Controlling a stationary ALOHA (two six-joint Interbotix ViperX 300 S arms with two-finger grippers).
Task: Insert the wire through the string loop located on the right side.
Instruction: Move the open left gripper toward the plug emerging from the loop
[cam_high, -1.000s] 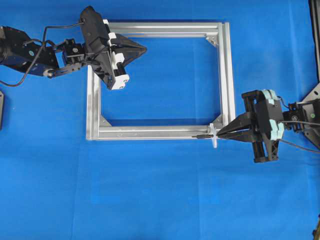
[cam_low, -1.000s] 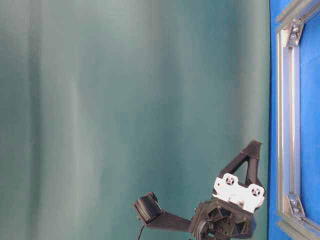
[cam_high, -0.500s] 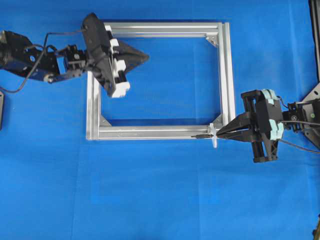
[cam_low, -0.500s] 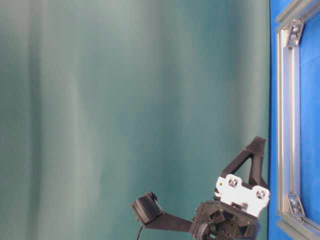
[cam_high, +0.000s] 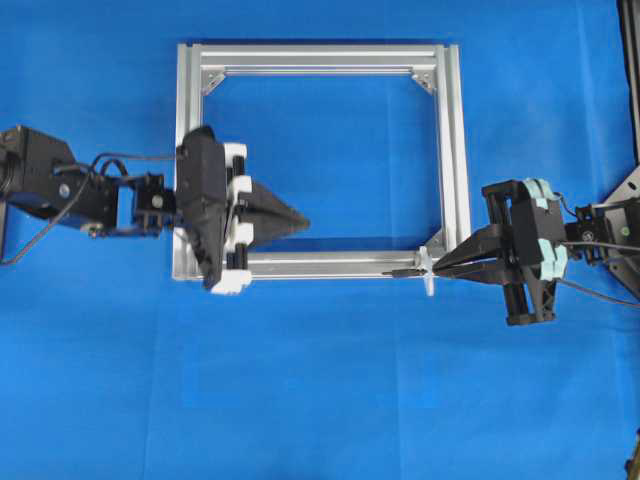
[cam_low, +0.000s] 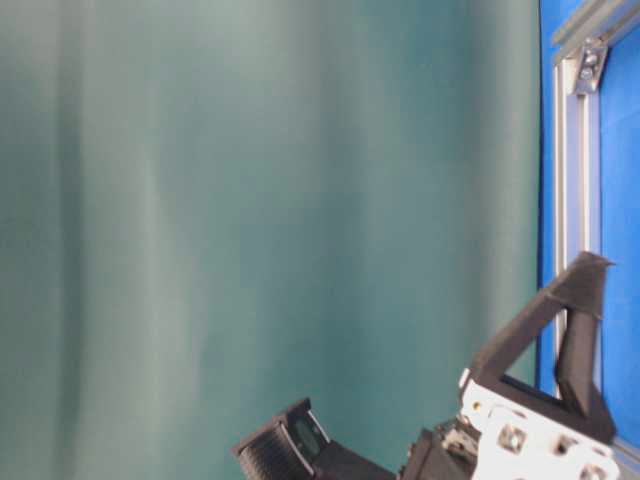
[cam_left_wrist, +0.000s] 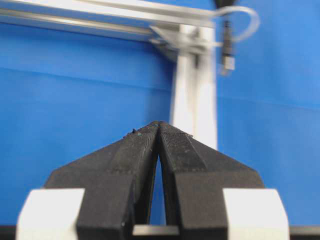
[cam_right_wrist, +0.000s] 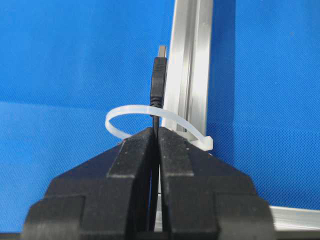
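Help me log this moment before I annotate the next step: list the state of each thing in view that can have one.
wire: pinched in the right gripper, plug tip poked through the string loop.
string loop: open ring, fixed to the frame, wire passing through.
right gripper: shut on the wire.
left gripper: shut, holding nothing, pointing across the frame's inside.
frame: flat on the blue cloth.
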